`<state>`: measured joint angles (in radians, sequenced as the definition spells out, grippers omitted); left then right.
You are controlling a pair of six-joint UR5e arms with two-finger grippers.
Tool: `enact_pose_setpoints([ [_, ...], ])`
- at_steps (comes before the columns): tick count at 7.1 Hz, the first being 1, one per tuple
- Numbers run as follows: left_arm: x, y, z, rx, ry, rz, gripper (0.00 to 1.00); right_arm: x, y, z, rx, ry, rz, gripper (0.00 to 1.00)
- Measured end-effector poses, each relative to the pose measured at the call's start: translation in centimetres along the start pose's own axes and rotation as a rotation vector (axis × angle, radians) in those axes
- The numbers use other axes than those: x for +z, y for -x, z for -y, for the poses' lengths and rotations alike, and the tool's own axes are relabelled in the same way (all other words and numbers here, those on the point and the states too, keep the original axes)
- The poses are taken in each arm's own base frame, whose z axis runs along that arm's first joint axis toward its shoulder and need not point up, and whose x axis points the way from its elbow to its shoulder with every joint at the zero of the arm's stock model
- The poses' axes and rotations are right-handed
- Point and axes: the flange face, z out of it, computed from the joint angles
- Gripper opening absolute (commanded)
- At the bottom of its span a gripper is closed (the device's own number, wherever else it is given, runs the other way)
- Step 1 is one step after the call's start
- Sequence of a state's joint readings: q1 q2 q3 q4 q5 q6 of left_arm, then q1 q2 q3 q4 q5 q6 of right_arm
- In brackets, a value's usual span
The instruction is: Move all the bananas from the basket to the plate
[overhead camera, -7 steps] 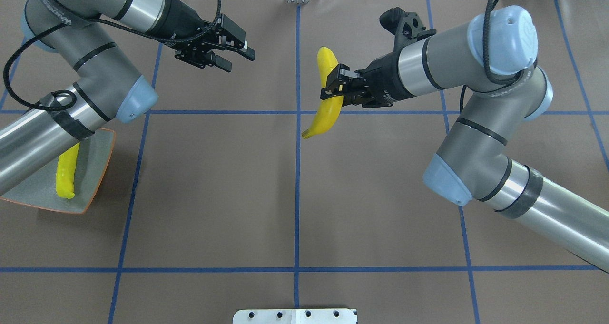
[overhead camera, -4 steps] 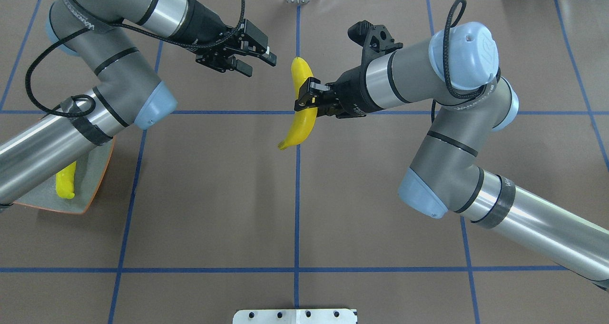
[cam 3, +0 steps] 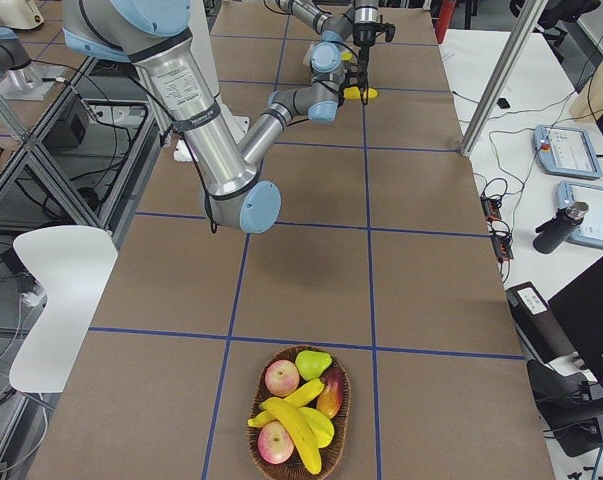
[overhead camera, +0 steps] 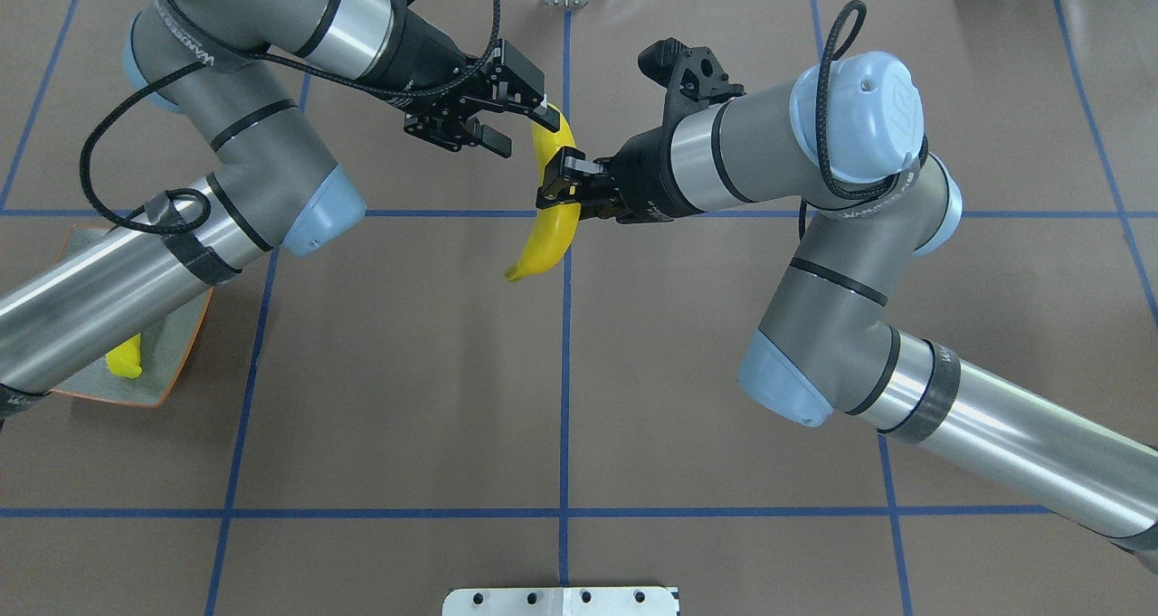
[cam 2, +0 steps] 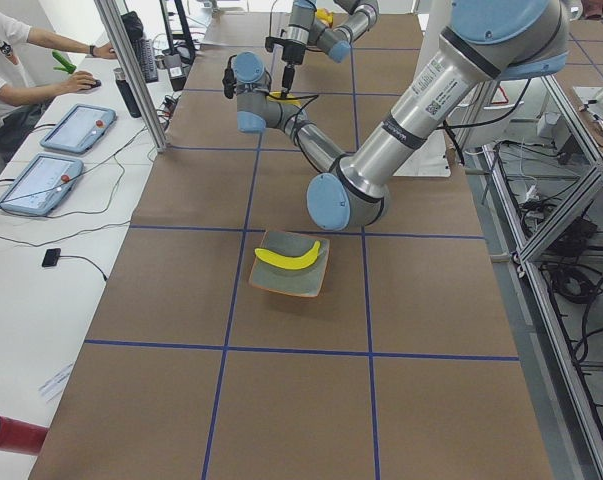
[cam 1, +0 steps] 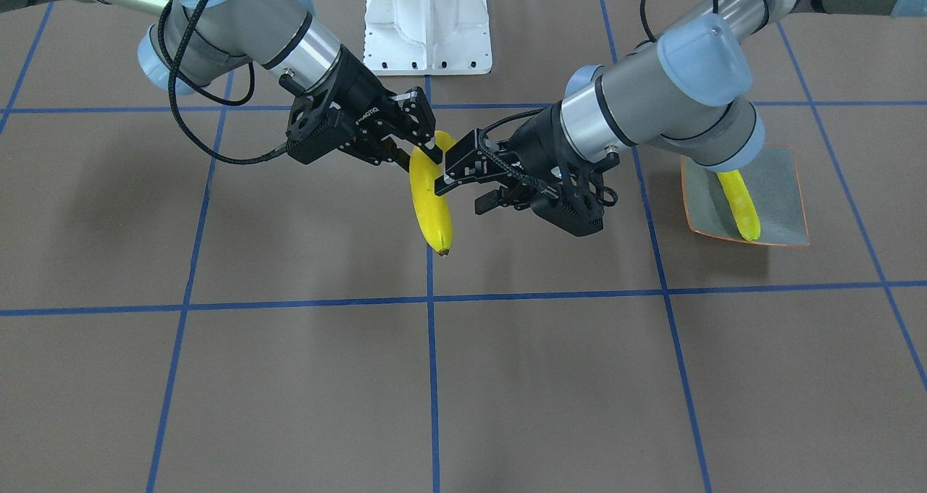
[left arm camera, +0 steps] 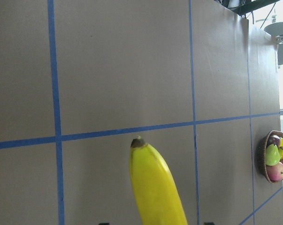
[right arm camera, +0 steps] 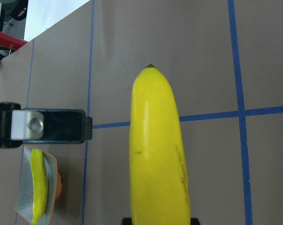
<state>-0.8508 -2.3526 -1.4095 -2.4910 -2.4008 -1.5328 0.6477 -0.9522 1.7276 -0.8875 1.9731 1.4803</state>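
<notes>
My right gripper is shut on the middle of a yellow banana, held above the table centre. My left gripper is open at this banana's far end; in the left wrist view the banana rises between its fingers. Another banana lies on the grey-green plate, partly hidden under my left arm from overhead. The basket at the table's right end holds more bananas.
Apples and a pear share the basket. A white mount plate sits at the robot's edge. Blue tape lines grid the brown table. A person at a side desk with tablets shows in the exterior left view.
My right gripper has carried the banana leftward toward the centre line. My left gripper has moved right to meet the banana's far end, and the left arm now covers more of the plate.
</notes>
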Motion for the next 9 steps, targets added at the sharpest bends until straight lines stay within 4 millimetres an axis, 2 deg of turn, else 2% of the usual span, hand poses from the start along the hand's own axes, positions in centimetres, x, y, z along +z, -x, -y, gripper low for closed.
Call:
enact_pose_setpoints([
  [3, 1.6, -0.4, -1.1, -0.034, -0.007, -0.005, 0.73, -0.2, 0.5, 0.0, -0.004, -0.035, 0.009, 0.0],
  [4, 2.0, -0.5, -1.3, -0.037, -0.015, -0.005, 0.67, -0.4, 0.6, 0.1, -0.005, -0.046, 0.011, 0.0],
  [5, 2.1, -0.4, -1.4, -0.038, -0.018, -0.005, 0.42, -0.4, 0.6, 0.1, -0.005, -0.054, 0.012, 0.0],
  [6, 2.2, -0.5, -1.4, -0.038, -0.019, -0.005, 0.0, -0.4, 0.6, 0.1, -0.006, -0.056, 0.012, 0.0],
  [7, 2.1, -0.5, -1.4, -0.037, -0.019, -0.007, 0.0, -0.4, 0.6, 0.1, -0.006, -0.056, 0.012, 0.43],
  [8, 2.1, -0.6, -1.5, -0.037, -0.02, -0.007, 0.0, -0.4, 0.6, 0.1, -0.007, -0.057, 0.013, 0.99],
  [9, 2.1, -0.6, -1.5, -0.042, -0.019, -0.008, 0.0, -0.5, 0.6, 0.0, -0.01, -0.057, 0.02, 1.0],
])
